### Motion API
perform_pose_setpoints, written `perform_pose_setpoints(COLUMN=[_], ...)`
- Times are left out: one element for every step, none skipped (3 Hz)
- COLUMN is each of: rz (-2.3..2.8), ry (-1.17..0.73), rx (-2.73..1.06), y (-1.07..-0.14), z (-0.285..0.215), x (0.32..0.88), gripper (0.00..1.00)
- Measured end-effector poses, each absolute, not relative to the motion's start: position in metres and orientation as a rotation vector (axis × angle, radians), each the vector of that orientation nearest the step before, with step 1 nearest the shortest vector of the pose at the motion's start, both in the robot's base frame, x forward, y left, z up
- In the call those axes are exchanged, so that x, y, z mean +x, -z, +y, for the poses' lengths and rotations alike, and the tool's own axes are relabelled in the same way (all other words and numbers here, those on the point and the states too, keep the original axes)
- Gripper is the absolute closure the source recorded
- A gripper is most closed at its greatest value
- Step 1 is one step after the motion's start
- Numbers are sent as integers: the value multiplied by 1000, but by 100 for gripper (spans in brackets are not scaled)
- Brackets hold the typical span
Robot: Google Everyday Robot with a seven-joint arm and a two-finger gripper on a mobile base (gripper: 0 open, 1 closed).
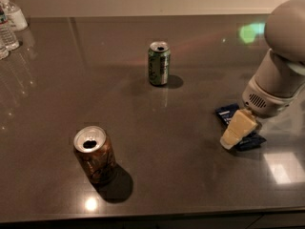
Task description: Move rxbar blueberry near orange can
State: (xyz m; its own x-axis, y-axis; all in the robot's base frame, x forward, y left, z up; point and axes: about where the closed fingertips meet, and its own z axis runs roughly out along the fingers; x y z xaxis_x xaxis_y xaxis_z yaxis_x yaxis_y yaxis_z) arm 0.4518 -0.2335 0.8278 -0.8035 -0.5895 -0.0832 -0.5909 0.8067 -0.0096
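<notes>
The rxbar blueberry [228,113], a flat dark navy wrapper, lies on the dark table at the right, mostly hidden under my gripper. My gripper [233,136], with pale cream fingers, points down onto the bar from the grey arm at the right edge. The orange can [94,154], brownish-orange with a silver top, stands upright at the front left, far from the bar.
A green can [158,63] stands upright at the middle back. Clear plastic bottles [10,22] stand at the far left back corner. The table's front edge [152,213] runs along the bottom of the view.
</notes>
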Motion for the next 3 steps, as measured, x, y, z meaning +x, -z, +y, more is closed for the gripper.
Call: perform_pose_setpoints(rz=[2911, 2911, 2911], ry=[-7, -7, -7], rx=[-968, -968, -968], y=[-826, -830, -831], z=[-234, -234, -234], x=[451, 451, 451], gripper=[51, 72, 95])
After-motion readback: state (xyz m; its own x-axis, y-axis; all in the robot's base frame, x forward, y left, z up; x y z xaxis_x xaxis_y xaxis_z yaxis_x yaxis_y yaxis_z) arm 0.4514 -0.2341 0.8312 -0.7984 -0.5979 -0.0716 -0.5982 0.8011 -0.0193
